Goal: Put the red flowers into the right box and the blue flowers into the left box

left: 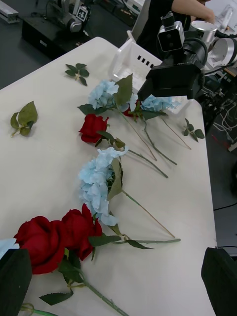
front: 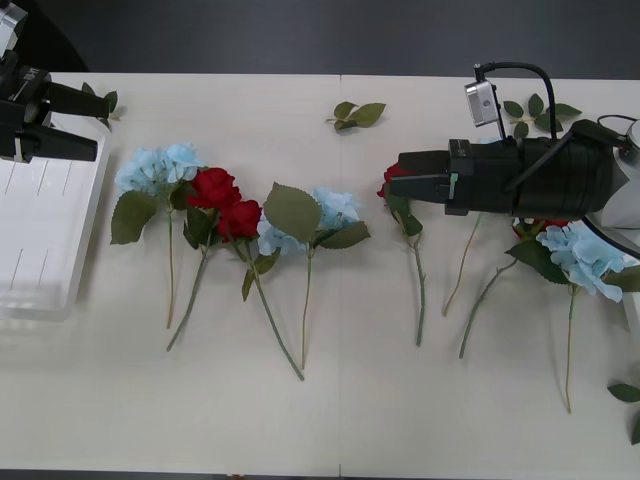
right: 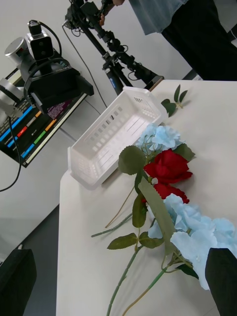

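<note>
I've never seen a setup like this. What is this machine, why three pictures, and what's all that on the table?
It is a two-armed robot. One camera looks down from above; one sits on each wrist. The right gripper hovers over a red flower near mid-table, fingers open, holding nothing. The left gripper waits open above the left box, a white tray. The red flowers and blue flowers lie in a row on the white table, among loose leaf sprigs.
</note>
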Robot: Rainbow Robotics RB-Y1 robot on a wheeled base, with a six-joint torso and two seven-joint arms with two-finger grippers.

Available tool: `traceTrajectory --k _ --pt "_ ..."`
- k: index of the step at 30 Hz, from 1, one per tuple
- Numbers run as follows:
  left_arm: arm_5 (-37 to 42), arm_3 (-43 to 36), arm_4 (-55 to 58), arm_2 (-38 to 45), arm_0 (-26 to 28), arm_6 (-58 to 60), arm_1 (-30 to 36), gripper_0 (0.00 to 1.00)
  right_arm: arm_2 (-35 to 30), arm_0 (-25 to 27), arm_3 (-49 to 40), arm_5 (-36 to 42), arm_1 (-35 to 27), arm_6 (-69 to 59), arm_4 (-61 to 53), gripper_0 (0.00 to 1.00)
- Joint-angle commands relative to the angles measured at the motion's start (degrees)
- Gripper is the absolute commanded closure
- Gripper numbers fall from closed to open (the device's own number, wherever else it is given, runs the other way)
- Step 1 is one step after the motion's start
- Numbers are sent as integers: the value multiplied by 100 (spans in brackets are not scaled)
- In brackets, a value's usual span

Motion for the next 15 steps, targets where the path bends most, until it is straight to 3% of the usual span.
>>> traceTrajectory --k 1,12,15 --pt "29 -139 21 97 -55 26 74 0 192 330 -22 36 235 62 59 0" --pt "2 -332 21 -149 -46 26 109 0 184 259 -277 159 -169 62 464 0" --pt "-103 -561 -5 -281 -46 26 250 0 25 251 -681 203 -354 -1138 1202 0"
